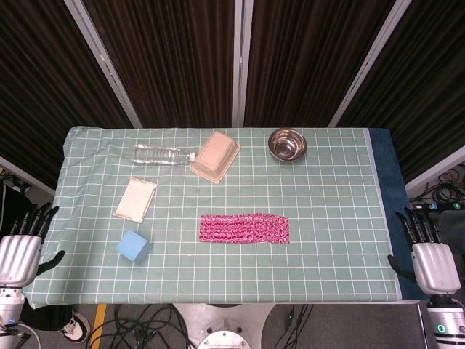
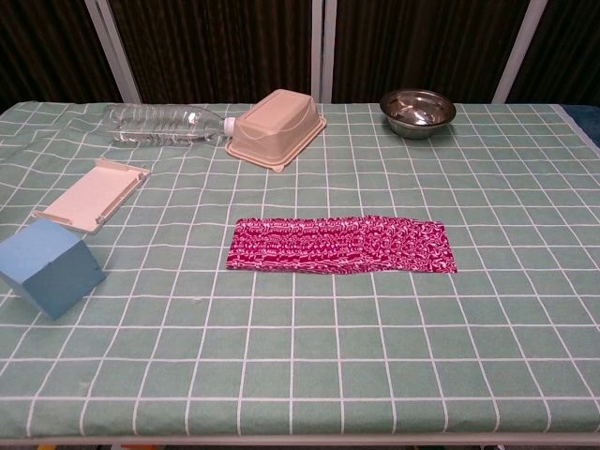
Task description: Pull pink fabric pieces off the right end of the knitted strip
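The pink knitted strip (image 1: 245, 228) lies flat across the middle of the green checked tablecloth, its long side running left to right; in the chest view the strip (image 2: 341, 246) shows overlapping pink pieces toward its right end. My left hand (image 1: 20, 251) hangs off the table's left front corner, fingers apart and holding nothing. Off the right front corner my right hand (image 1: 430, 256) is likewise open and empty, well away from the strip. Neither hand shows in the chest view.
A blue block (image 1: 134, 246) sits front left, a flat white box (image 1: 136, 198) behind it. At the back lie a clear plastic bottle (image 1: 161, 155), an upturned beige container (image 1: 216, 156) and a steel bowl (image 1: 287, 143). The tablecloth (image 1: 334, 218) ends short of the table's right edge.
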### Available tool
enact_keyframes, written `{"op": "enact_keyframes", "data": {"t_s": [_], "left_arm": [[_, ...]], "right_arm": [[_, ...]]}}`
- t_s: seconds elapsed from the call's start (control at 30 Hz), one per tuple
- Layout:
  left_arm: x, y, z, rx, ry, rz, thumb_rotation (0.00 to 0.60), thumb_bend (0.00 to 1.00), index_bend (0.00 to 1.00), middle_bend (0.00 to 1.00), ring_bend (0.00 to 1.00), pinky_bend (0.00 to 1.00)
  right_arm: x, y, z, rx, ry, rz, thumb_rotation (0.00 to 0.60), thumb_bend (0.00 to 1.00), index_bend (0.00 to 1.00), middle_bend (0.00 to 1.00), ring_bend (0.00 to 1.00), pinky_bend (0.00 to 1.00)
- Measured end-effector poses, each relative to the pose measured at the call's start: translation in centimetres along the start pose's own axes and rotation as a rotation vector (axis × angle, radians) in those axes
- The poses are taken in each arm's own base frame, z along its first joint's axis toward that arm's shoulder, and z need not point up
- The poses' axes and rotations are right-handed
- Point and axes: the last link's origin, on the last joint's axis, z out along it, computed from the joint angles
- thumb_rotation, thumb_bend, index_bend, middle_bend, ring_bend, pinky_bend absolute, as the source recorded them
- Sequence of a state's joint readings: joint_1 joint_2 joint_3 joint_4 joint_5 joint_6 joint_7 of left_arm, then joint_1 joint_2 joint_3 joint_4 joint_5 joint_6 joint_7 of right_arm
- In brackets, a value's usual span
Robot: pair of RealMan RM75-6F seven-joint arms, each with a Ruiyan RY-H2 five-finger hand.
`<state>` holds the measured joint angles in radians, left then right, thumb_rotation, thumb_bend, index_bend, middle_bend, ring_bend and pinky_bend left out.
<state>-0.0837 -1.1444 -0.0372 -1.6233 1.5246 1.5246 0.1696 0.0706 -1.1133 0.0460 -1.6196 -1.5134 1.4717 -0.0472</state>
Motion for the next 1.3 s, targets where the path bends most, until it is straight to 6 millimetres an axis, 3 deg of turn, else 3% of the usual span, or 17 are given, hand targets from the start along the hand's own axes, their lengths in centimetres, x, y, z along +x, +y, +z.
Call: {"op": "enact_keyframes", "data": {"t_s": [0.8, 0.87, 0.9, 0.97, 1.03, 1.07, 1.13, 1.3], "left_arm": [[-1.4, -0.2, -0.1, 0.0, -0.034, -0.015, 0.6, 0.19, 0.09, 0.08, 0.0, 0.15], [-1.5, -0.1, 0.0, -0.003, -0.036, -0.017, 0.6, 0.19, 0.09, 0.08, 0.0, 0.15], [-1.5, -0.1, 0.0, -0.004, -0.036, -0.016, 0.6, 0.19, 0.09, 0.08, 0.0, 0.15], [-1.4, -0.1, 0.0, -0.008, -0.033, -0.013, 0.6, 0.19, 0.09, 0.08, 0.0, 0.15], [-1.3, -0.1, 0.0, -0.008, -0.029, -0.011, 0.6, 0.19, 0.09, 0.07, 0.0, 0.15], [-1.3, -0.2, 0.0, -0.007, -0.028, -0.012, 0.6, 0.19, 0.09, 0.07, 0.0, 0.15], [-1.3, -0.2, -0.1, -0.005, -0.029, -0.013, 0.6, 0.19, 0.09, 0.07, 0.0, 0.15], [-1.4, -0.4, -0.2, 0.003, -0.034, -0.016, 0.6, 0.19, 0.09, 0.07, 0.0, 0.15]], "right_arm": [[-1.0, 0.7, 0.6, -0.005, -0.047, -0.031, 0.6, 0.19, 0.0, 0.0, 0.0, 0.0], [-1.0, 0.6, 0.7, -0.001, -0.051, -0.031, 0.6, 0.2, 0.0, 0.01, 0.02, 0.03], [-1.1, 0.5, 0.8, 0.003, -0.055, -0.033, 0.6, 0.21, 0.0, 0.04, 0.07, 0.11], [-1.1, 0.3, 1.0, 0.013, -0.06, -0.035, 0.6, 0.29, 0.0, 0.13, 0.29, 0.36], [-1.2, 0.2, 1.1, 0.023, -0.07, -0.039, 0.6, 0.41, 0.0, 0.23, 0.51, 0.56], [-1.3, 0.1, 1.2, 0.028, -0.077, -0.041, 0.6, 0.47, 0.0, 0.25, 0.56, 0.6], [-1.5, -0.3, 1.5, 0.045, -0.097, -0.047, 0.6, 0.63, 0.0, 0.27, 0.6, 0.65], [-2.1, -1.6, 2.4, 0.095, -0.101, -0.061, 0.6, 0.89, 0.0, 0.28, 0.56, 0.65]]}}
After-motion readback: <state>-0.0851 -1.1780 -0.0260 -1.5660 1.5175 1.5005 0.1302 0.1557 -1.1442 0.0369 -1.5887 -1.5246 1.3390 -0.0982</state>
